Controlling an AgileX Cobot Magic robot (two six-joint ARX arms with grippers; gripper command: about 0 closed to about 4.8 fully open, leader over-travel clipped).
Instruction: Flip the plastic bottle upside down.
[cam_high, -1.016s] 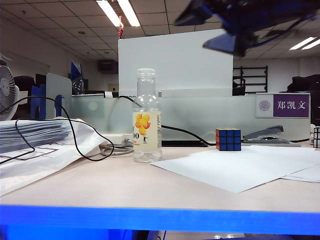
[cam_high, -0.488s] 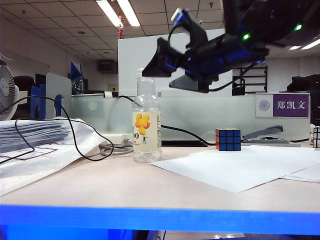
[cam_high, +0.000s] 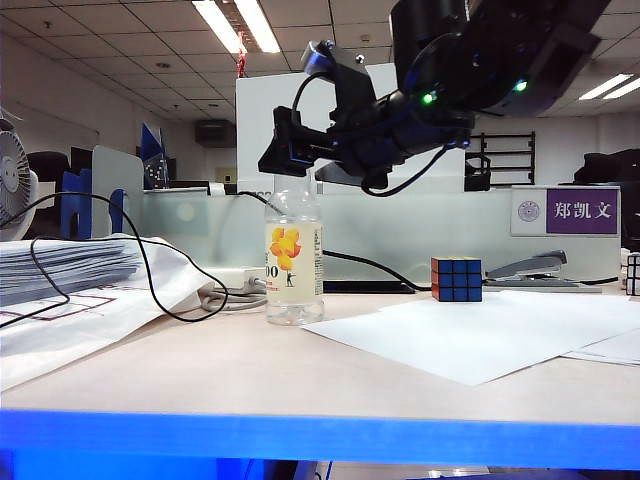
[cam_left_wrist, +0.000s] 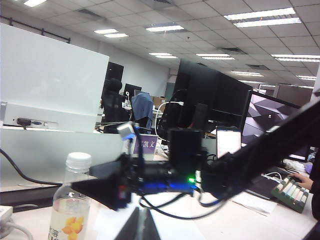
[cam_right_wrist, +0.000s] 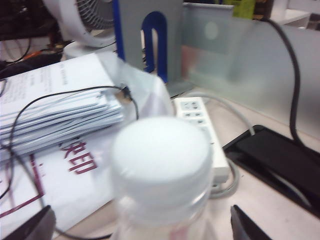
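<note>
Over plastic bottle (cam_high: 294, 262), right gripper (cam_high: 283, 152) lowered (wide open), left gripper unseen

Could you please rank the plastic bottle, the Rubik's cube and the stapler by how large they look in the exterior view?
1. Plastic bottle, clearly the largest, though its top is hidden behind the open right claw.
2. Stapler and Rubik's cube: unranked. The stapler looks wider, the cube taller, and the stapler sits farther back.
</note>
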